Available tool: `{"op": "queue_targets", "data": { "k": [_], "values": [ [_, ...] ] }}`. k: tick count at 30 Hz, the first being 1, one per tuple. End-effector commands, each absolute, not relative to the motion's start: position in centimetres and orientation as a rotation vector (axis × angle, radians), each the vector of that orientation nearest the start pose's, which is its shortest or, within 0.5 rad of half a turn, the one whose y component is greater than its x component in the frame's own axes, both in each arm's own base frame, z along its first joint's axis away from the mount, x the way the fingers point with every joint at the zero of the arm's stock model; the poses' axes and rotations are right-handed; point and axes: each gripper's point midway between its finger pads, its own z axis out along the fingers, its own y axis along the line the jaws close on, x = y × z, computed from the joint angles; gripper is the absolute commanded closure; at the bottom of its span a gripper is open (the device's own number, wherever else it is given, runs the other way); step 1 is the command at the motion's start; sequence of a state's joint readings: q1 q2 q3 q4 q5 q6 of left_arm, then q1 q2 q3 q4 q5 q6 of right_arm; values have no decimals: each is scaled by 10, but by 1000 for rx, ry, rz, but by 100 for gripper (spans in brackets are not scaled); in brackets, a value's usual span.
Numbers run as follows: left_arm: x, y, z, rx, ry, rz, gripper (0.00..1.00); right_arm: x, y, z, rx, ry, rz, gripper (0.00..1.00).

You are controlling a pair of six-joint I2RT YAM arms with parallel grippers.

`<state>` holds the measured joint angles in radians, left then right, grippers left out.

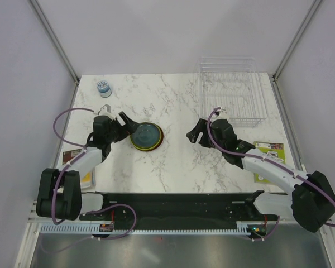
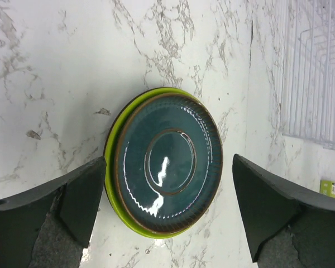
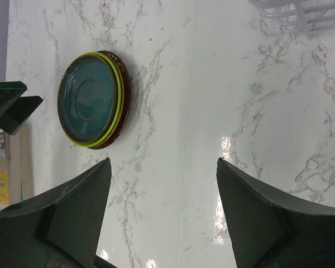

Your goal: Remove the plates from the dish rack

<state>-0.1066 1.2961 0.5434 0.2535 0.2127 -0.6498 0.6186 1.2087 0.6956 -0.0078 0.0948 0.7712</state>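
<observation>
The plates lie in one stack (image 1: 146, 135) on the marble table left of centre. The dark teal-blue plate (image 2: 168, 167) is on top, with the lime green plate (image 2: 113, 167) under it and a brown plate (image 3: 124, 97) below that. The dish rack (image 1: 231, 89) stands at the back right with nothing in it. My left gripper (image 1: 128, 127) is open just left of the stack; in the left wrist view its fingers straddle the near rim without touching, left gripper (image 2: 168, 162). My right gripper (image 1: 194, 134) is open over bare table to the right of the stack, right gripper (image 3: 163, 162).
A small blue-grey round container (image 1: 104, 87) sits at the back left. A green-and-white card (image 1: 268, 159) lies under the right arm, and another card (image 1: 88, 177) by the left arm's base. White walls and metal posts close in the table.
</observation>
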Motion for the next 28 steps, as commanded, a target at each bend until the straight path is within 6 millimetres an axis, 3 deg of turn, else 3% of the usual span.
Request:
{"op": "queue_targets", "data": {
  "k": [1, 5, 8, 14, 18, 23, 28],
  "values": [
    [361, -81, 118, -399, 2074, -527, 0, 297, 214, 150, 220, 2139, 667, 17],
    [353, -70, 124, -407, 2061, -461, 0, 298, 205, 151, 214, 2140, 603, 17],
    [349, -69, 140, -365, 2033, -444, 0, 302, 179, 152, 219, 2126, 434, 16],
    [339, -79, 193, -267, 1899, -430, 0, 307, 123, 181, 208, 2022, 101, 14],
    [337, -75, 232, -223, 1833, -379, 0, 302, 88, 197, 249, 1946, -68, 12],
    [322, -80, 269, -137, 1733, -349, 0, 294, 60, 195, 287, 1904, -217, 11],
    [316, -79, 278, -106, 1699, -298, 0, 288, 42, 194, 296, 1857, -309, 8]
  ]
}}
